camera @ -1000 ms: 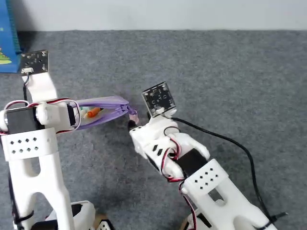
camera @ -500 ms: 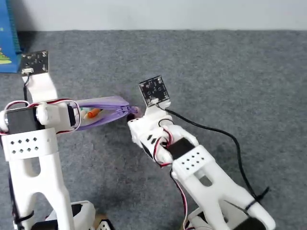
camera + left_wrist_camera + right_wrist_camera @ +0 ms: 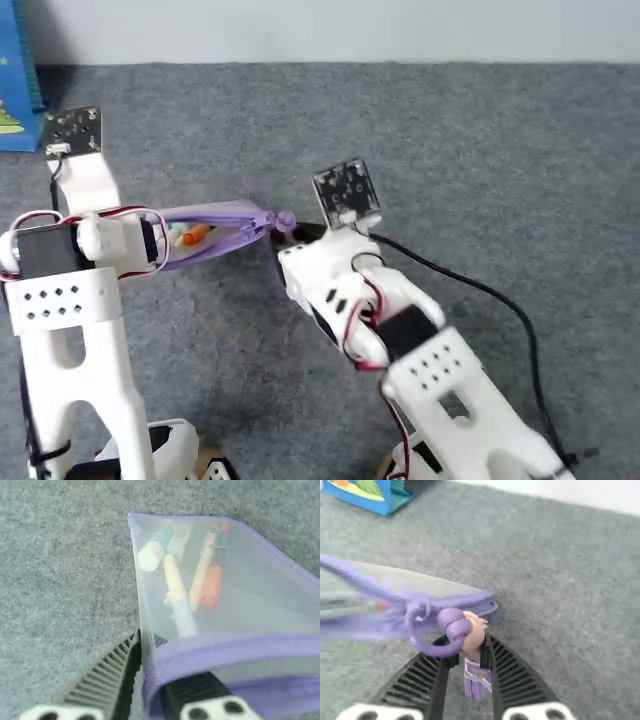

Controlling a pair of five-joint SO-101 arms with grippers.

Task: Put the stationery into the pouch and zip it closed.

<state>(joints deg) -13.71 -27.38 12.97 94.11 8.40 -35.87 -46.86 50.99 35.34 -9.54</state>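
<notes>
Pouch (image 3: 250,600): purple mesh, stretched between the two tools over the grey surface (image 3: 480,150).
Left tool (image 3: 149,672): clenched on the pouch's end, a finger on either side of the mesh.
Right tool (image 3: 467,647): clenched on the zipper pull (image 3: 465,632), a purple cord with a bead, at the opposite end.
Stationery (image 3: 177,600): pens and an orange marker inside the pouch, just beyond the left tool.

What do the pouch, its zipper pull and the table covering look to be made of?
The pouch: translucent mesh-like sheet, likely plastic or nylon, since the pens show through; purple woven-looking edging. The zipper pull: purple cord with a smooth bead, perhaps plastic. The table covering: grey, matte, fuzzy, probably felt or carpet.
</notes>
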